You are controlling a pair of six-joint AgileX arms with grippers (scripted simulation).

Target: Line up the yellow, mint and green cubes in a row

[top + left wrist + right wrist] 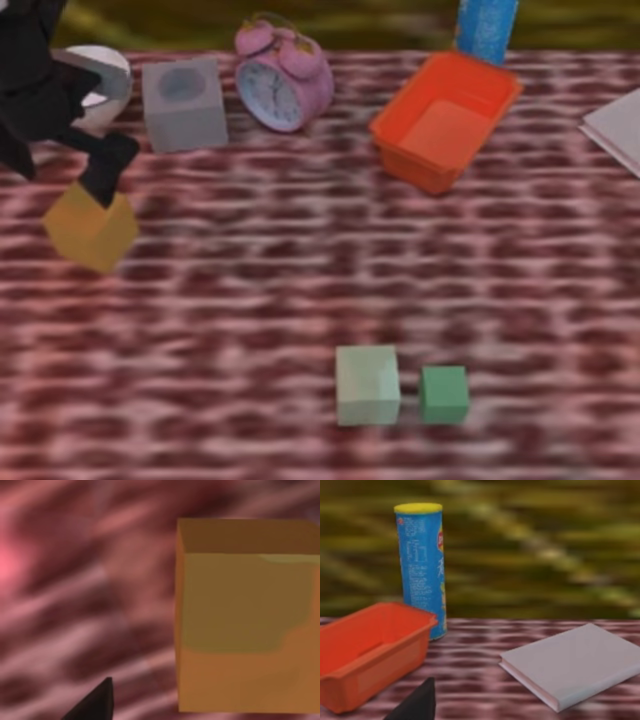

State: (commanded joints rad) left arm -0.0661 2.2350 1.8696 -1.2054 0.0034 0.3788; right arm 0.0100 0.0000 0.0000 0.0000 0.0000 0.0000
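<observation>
The yellow cube (247,615) fills the left wrist view, close under the camera, and from above it sits at the table's left side, tilted, with the left gripper (100,180) right on its top edge. The cube looks not yet held, still resting on the cloth, but how wide the fingers stand cannot be told. The mint cube (368,385) and the green cube (444,393) lie just beside each other near the front, already forming the start of a row, so the yellow cube probably has to go to the mint cube's free side. The right arm is parked out of the top view; its camera looks at an orange bin (367,652), a blue can (421,565) and a book (575,662).
</observation>
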